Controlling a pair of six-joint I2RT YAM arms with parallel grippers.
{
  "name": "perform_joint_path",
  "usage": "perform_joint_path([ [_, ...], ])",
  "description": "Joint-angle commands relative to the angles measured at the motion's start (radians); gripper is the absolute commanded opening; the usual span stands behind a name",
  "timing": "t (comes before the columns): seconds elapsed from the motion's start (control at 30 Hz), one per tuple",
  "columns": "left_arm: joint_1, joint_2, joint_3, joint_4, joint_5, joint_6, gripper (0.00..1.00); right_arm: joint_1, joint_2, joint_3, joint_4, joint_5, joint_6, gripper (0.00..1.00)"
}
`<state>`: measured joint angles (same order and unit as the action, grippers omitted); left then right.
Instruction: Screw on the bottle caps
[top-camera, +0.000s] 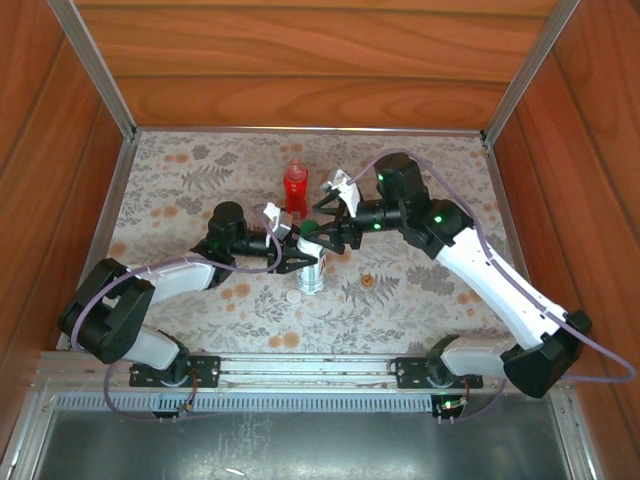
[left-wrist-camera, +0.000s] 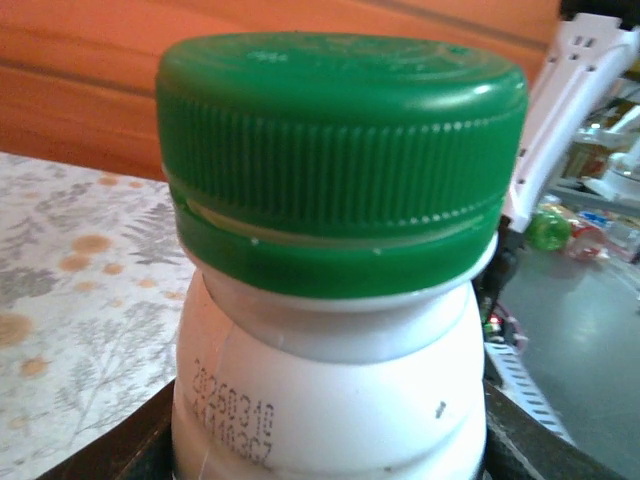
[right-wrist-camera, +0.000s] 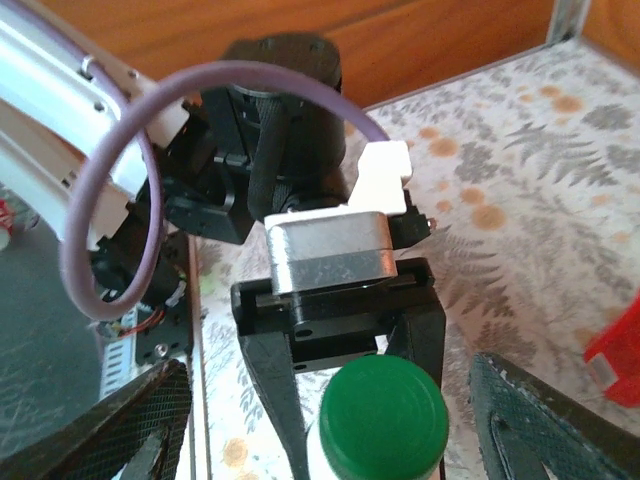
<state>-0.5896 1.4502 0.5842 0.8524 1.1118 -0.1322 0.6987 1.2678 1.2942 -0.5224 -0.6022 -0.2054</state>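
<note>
Left wrist view: green-capped bottle (left-wrist-camera: 330, 400) cut off below shoulder, date code (left-wrist-camera: 232, 418) half legible. Right wrist view: red bottle (right-wrist-camera: 615, 350) clipped at edge.

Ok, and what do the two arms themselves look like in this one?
Both the left arm and right arm have white shell links with black joints. A purple cable loops along each. The left gripper and right gripper are black, with white mounts at the wrists; green lights glow on the right arm.
</note>
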Motion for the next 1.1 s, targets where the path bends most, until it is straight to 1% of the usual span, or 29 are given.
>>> perform_joint_path([
  [0.0, -0.008, -0.03, 0.025, 0.023, 0.098, -0.021, 0.53, -0.008, 0.037, 0.037, -0.036, -0.096, -0.052, 0.76],
  [0.13, -0.01, -0.048, 0.025, 0.024, 0.103, -0.026, 0.53, -0.007, 0.072, 0.046, -0.054, -0.12, -0.069, 0.74],
  [0.23, -0.009, -0.053, 0.026, 0.023, 0.108, -0.029, 0.53, -0.008, 0.082, 0.045, -0.057, -0.125, -0.071, 0.69],
  [0.33, -0.011, -0.053, 0.029, 0.024, 0.113, -0.034, 0.53, -0.008, 0.084, 0.043, -0.057, -0.127, -0.068, 0.6],
  [0.37, -0.011, -0.053, 0.029, 0.023, 0.113, -0.034, 0.53, -0.008, 0.086, 0.044, -0.059, -0.127, -0.068, 0.55],
  [0.47, -0.011, -0.051, 0.032, 0.023, 0.104, -0.032, 0.53, -0.008, 0.086, 0.043, -0.059, -0.118, -0.063, 0.44],
  [0.53, -0.01, -0.05, 0.032, 0.023, 0.076, -0.031, 0.53, -0.008, 0.087, 0.043, -0.054, -0.104, -0.05, 0.41],
  [0.6, -0.01, -0.052, 0.029, 0.023, 0.001, -0.019, 0.53, -0.008, 0.085, 0.039, -0.039, -0.054, -0.026, 0.39],
  [0.63, -0.011, -0.054, 0.029, 0.023, -0.055, -0.011, 0.53, -0.007, 0.085, 0.037, -0.027, -0.004, -0.007, 0.39],
  [0.67, -0.012, -0.056, 0.028, 0.023, -0.15, -0.01, 0.53, -0.008, 0.085, 0.031, -0.007, 0.068, 0.029, 0.38],
  [0.77, -0.012, -0.031, 0.052, 0.024, -0.408, -0.02, 0.53, -0.006, 0.101, 0.018, 0.049, 0.348, 0.152, 0.38],
  [0.87, -0.013, 0.012, 0.083, 0.023, -0.704, -0.085, 0.53, 0.015, 0.119, 0.005, 0.072, 0.606, 0.224, 0.4],
  [0.9, -0.014, 0.028, 0.093, 0.025, -0.767, -0.103, 0.53, 0.033, 0.121, 0.0, 0.077, 0.695, 0.251, 0.4],
  [0.97, -0.028, 0.047, 0.11, 0.026, -0.806, -0.105, 0.53, 0.06, 0.122, -0.012, 0.085, 0.844, 0.308, 0.38],
  [1.07, -0.088, 0.049, 0.113, 0.026, -0.887, -0.037, 0.53, 0.101, 0.131, -0.018, 0.084, 0.976, 0.374, 0.38],
])
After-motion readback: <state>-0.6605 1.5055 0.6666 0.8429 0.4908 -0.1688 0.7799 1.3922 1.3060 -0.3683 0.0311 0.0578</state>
